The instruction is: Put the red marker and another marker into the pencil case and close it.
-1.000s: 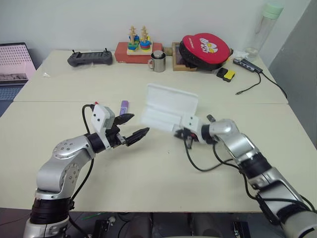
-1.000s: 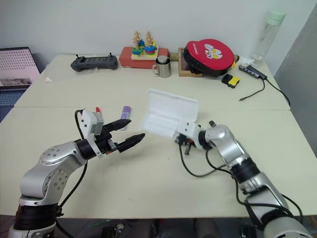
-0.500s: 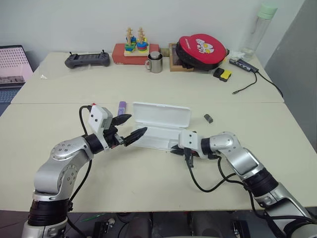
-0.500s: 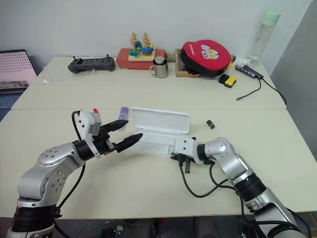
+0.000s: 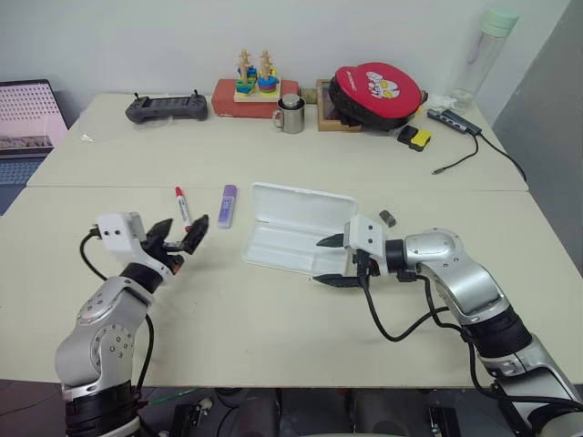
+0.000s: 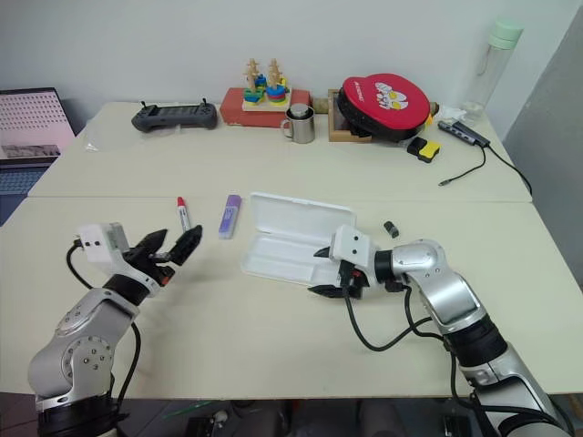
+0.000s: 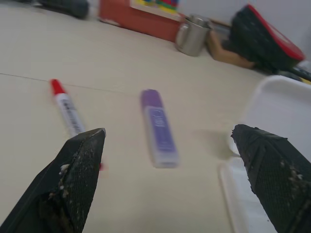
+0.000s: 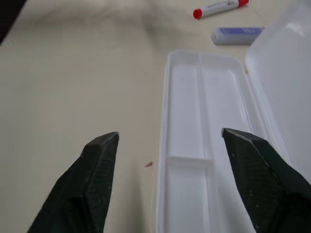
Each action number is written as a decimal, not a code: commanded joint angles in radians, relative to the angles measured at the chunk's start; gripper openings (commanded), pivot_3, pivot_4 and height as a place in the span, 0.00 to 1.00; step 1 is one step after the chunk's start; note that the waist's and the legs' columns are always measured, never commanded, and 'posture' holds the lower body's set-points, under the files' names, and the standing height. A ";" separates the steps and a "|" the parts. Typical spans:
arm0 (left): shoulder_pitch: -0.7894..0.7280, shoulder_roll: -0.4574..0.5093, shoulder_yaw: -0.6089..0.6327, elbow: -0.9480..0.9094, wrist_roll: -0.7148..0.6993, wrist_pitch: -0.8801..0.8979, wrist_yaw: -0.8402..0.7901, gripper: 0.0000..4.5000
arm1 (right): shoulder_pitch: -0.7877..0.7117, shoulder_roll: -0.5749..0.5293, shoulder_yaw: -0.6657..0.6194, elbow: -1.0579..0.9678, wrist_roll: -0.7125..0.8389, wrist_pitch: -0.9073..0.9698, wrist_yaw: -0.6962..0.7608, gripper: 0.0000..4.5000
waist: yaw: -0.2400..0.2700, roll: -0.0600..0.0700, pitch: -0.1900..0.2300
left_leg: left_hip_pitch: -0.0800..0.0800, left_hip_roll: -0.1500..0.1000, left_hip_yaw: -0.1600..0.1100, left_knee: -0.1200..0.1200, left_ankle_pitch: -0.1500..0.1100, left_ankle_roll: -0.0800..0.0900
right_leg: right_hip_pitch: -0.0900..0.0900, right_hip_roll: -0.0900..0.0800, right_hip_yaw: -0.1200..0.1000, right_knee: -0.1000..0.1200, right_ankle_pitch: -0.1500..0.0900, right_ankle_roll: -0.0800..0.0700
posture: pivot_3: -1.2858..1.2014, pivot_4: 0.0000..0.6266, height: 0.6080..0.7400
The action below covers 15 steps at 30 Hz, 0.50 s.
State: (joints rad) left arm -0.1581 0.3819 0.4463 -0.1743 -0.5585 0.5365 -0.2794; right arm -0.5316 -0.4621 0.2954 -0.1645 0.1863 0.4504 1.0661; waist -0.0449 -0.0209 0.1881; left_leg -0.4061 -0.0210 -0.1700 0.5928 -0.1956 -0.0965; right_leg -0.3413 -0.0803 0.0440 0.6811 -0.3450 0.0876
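The white pencil case [image 5: 290, 238] lies flat on the table with its lid [image 5: 305, 206] folded open on the far side; its tray [image 8: 194, 145] is empty. The red marker [image 5: 182, 208] and the stubby purple marker [image 5: 227, 205] lie side by side to the left of the case. My right gripper [image 5: 326, 261] is open at the case's near right corner, just off its rim, holding nothing. My left gripper [image 5: 180, 238] is open a little in front of the red marker [image 7: 68, 112], pointing toward the purple marker [image 7: 159, 127].
Along the far edge stand a game controller [image 5: 166, 107], a red box with stacking toys [image 5: 246, 89], a metal mug [image 5: 291, 114], a round red case [image 5: 378, 91] and a bottle [image 5: 487, 50]. A small dark piece [image 5: 386, 218] lies right of the case.
The right gripper brought the raised case down flat, then opened and drew back off it. The left arm swung left, away from the case, to just in front of the markers.
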 commanded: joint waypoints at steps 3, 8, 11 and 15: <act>-0.090 -0.016 -0.079 0.135 0.111 -0.038 0.066 1.00 | -0.059 0.090 -0.070 -0.136 0.150 0.106 -0.063 0.98 | -0.001 0.000 0.000 | 0.000 0.000 0.000 0.000 0.000 0.000 | 0.000 0.000 0.000 0.000 0.000 0.000 | 0.52 0.24 1.00; -0.194 -0.037 -0.116 0.301 0.213 -0.047 0.176 1.00 | -0.078 0.132 -0.085 -0.152 0.168 0.136 -0.134 0.98 | 0.008 -0.002 -0.001 | 0.000 -0.001 -0.001 0.000 0.000 0.000 | 0.000 0.000 -0.001 0.000 0.001 0.001 | 0.52 0.24 1.00; -0.224 -0.044 -0.117 0.362 0.215 -0.051 0.177 1.00 | -0.084 0.133 -0.088 -0.159 0.176 0.149 -0.160 0.98 | 0.010 -0.002 -0.001 | -0.001 -0.001 -0.001 0.000 0.000 0.000 | -0.001 0.000 -0.001 0.000 0.001 0.001 | 0.52 0.24 1.00; -0.277 -0.040 -0.097 0.463 0.228 -0.049 0.210 1.00 | -0.088 0.139 -0.096 -0.176 0.187 0.167 -0.192 0.98 | 0.008 -0.001 -0.001 | -0.001 0.000 -0.001 0.000 0.000 0.000 | -0.001 0.000 -0.001 0.001 0.001 0.001 | 0.52 0.24 1.00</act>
State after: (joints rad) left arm -0.4199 0.3338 0.3217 0.2289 -0.3366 0.4844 -0.0969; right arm -0.6055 -0.3314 0.2184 -0.2918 0.3431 0.6135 0.8931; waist -0.0373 -0.0224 0.1869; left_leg -0.4067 -0.0215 -0.1711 0.5926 -0.1952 -0.0972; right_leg -0.3426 -0.0801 0.0431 0.6820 -0.3440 0.0883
